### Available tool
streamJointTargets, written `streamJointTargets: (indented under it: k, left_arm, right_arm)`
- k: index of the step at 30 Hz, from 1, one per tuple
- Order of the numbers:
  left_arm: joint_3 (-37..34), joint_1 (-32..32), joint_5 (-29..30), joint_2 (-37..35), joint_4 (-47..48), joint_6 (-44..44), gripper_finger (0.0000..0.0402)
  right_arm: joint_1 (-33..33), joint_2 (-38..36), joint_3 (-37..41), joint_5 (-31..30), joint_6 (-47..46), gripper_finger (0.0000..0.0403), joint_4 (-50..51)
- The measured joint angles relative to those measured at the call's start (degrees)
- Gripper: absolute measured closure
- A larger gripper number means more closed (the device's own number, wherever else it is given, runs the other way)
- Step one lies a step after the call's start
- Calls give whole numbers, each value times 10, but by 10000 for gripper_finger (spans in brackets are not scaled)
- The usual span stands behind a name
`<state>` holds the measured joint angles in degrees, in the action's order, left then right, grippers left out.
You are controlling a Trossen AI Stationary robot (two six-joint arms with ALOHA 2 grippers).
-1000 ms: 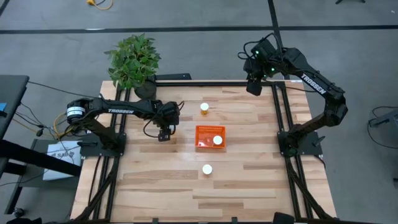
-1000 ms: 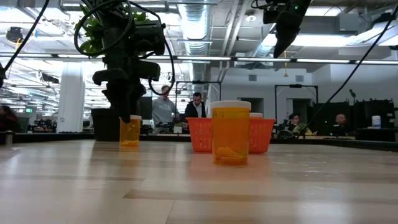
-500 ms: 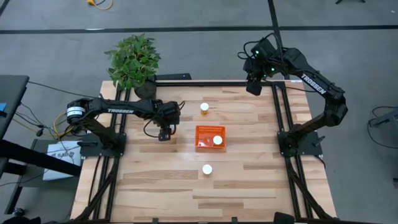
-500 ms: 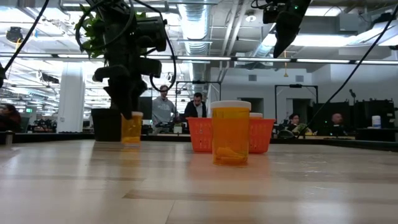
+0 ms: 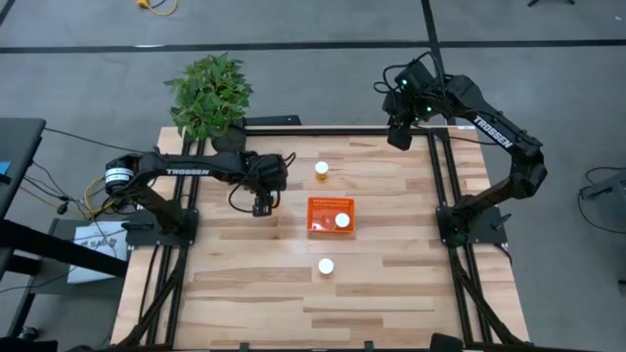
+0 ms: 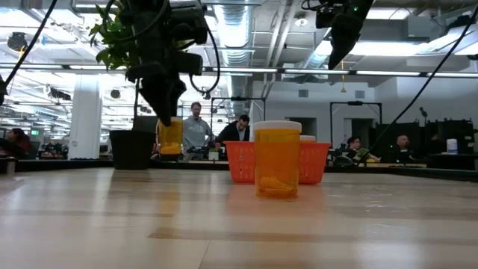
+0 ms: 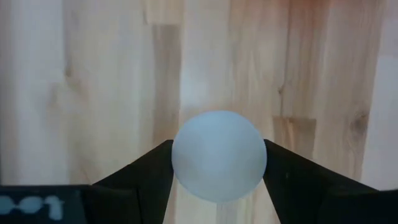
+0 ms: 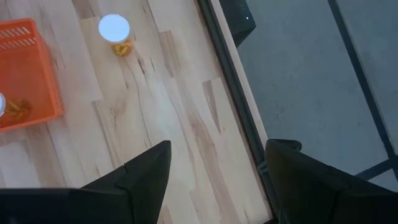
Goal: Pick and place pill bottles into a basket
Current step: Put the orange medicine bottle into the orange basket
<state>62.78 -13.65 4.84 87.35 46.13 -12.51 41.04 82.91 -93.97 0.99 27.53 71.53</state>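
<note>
My left gripper (image 5: 261, 204) is shut on a small orange pill bottle (image 6: 169, 139) with a white cap (image 7: 219, 155), left of the orange basket (image 5: 329, 207) and clear of the table. One bottle (image 5: 342, 221) stands inside the basket. Another bottle (image 5: 321, 170) stands on its base beyond the basket, and a third (image 5: 326, 265) nearer the front edge. My right gripper (image 5: 399, 134) is open and empty, high over the table's far right corner. My left gripper pinches the bottle just under its white cap (image 7: 186, 163) between its two fingers (image 7: 149, 171), one on each side. The fingers come from above, pointing down. The bottle hangs upright below them (image 6: 169, 142), lifted clear of the table.
A potted plant (image 5: 210, 96) stands at the table's far left corner. Black frame rails (image 5: 445, 186) run along both sides of the wooden top. People show in the room beyond the table (image 6: 196, 127).
My left gripper has risen with the pill bottle and gone a little toward the basket. The bottle stood on the table a second ago and now hangs upright, clear of it.
</note>
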Motion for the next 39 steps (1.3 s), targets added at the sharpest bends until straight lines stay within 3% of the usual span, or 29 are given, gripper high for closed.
streamJointTargets:
  k: [16,28,39]
  left_arm:
    - [118,17,30,0,22,4,186]
    - [143,62,14,12,23,3,186]
    - [266,93,3,130,47,-20,186]
  right_arm:
    - [0,0,0,0,-9,147,34]
    - [0,0,0,0,-25,147,49]
    - [4,0,0,0,-31,147,55]
